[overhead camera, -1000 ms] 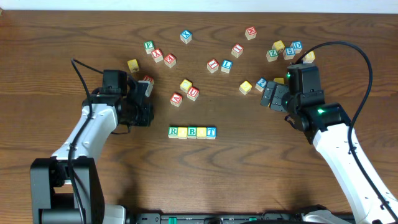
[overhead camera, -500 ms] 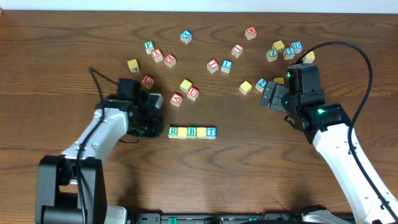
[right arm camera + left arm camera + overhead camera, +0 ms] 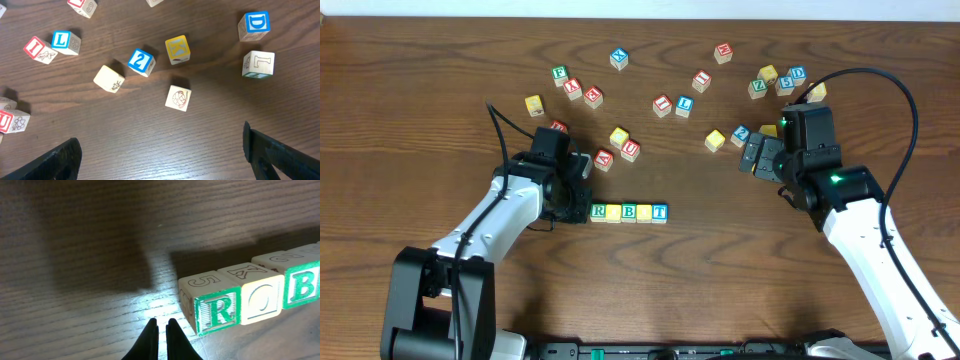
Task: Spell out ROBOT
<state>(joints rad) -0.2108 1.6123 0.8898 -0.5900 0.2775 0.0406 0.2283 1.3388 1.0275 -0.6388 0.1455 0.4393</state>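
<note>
5 letter cubes sit touching in 1 row on the table (image 3: 720, 285): green R (image 3: 599, 212), yellow O (image 3: 614, 212), green B (image 3: 629, 212), a 2nd yellow cube (image 3: 644, 212) and blue T (image 3: 660, 212). The left tool (image 3: 161, 324), tips together, sits just beside the green R. The right tool (image 3: 160, 139) hangs with its 2 fingers wide apart above loose cubes (image 3: 141, 61).

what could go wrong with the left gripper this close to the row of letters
1. The shut left gripper sits low, right beside the R cube. A small sideways nudge could push that cube and skew the row.
2. A red-lettered cube lies close to the left arm's wrist. Pulling away carelessly might knock it toward the row.
</note>
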